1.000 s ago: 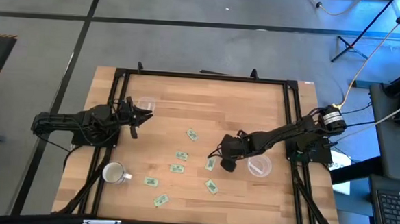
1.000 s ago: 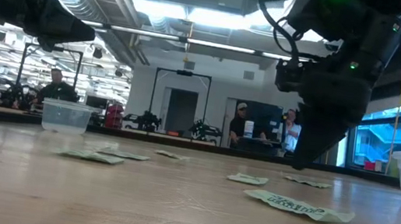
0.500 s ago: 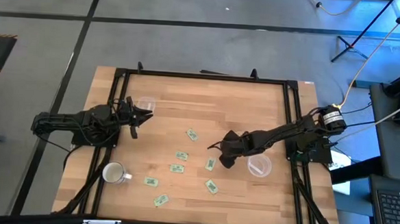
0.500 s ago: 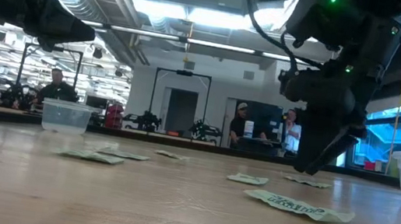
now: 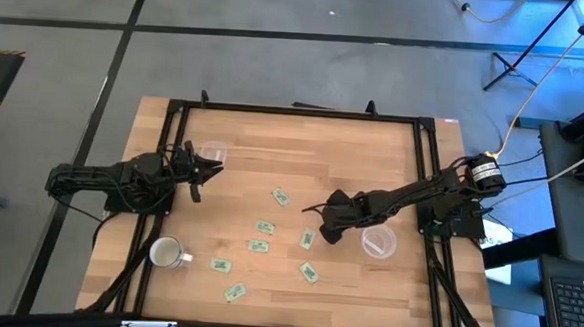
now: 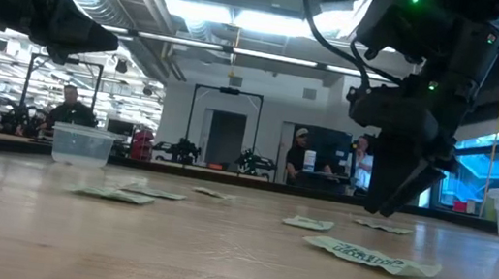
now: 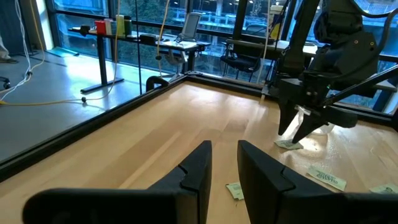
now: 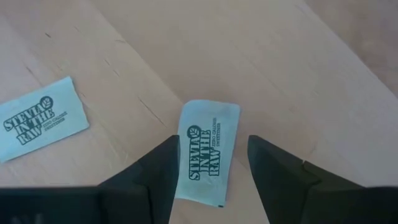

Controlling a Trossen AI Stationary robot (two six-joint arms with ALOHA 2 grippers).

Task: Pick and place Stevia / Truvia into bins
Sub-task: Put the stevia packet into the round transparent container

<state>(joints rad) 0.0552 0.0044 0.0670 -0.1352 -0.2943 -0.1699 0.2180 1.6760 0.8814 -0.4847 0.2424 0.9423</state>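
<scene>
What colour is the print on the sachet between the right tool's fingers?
Dark green lettering on the pale green sachet; clearest in the right wrist view.

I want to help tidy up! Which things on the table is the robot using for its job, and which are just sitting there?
For the job:
- Stevia packets, seven on the wood, one between the open right end effector's fingers
- clear bins, one far left, one right

Just lying about:
- white mug, near left
- left end effector, waiting by the far-left bin
</scene>
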